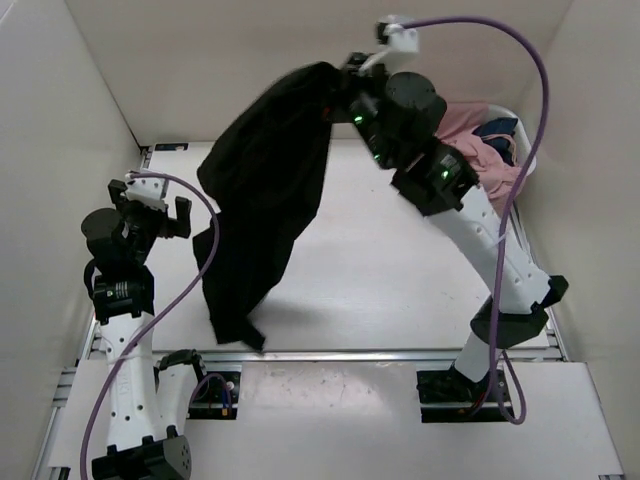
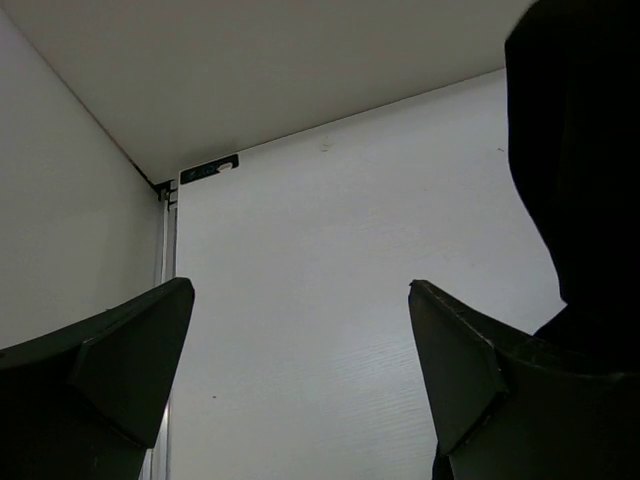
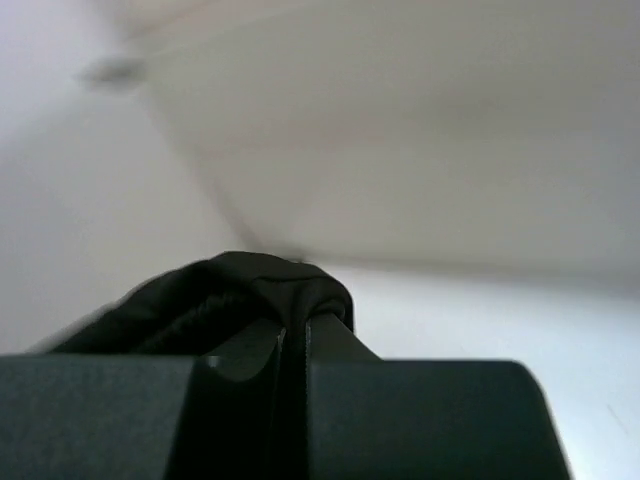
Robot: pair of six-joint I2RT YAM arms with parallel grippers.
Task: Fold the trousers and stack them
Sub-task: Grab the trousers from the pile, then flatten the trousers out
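Observation:
The black trousers (image 1: 265,190) hang in the air from my right gripper (image 1: 338,88), which is raised high at the back and shut on a bunched fold of the fabric (image 3: 250,290). Their lower end (image 1: 235,325) reaches the white table near its front edge. In the right wrist view the cloth is pinched between the closed fingers (image 3: 330,345). My left gripper (image 1: 155,208) stands open at the left, apart from the trousers, with nothing between its fingers (image 2: 130,350). The hanging black cloth (image 2: 580,150) fills the right side of the left wrist view.
A white basket (image 1: 527,160) at the back right holds a pink garment (image 1: 470,150) and a small dark blue one (image 1: 497,130). White walls enclose the table on the left, back and right. A purple cable (image 1: 530,120) arcs over the right arm.

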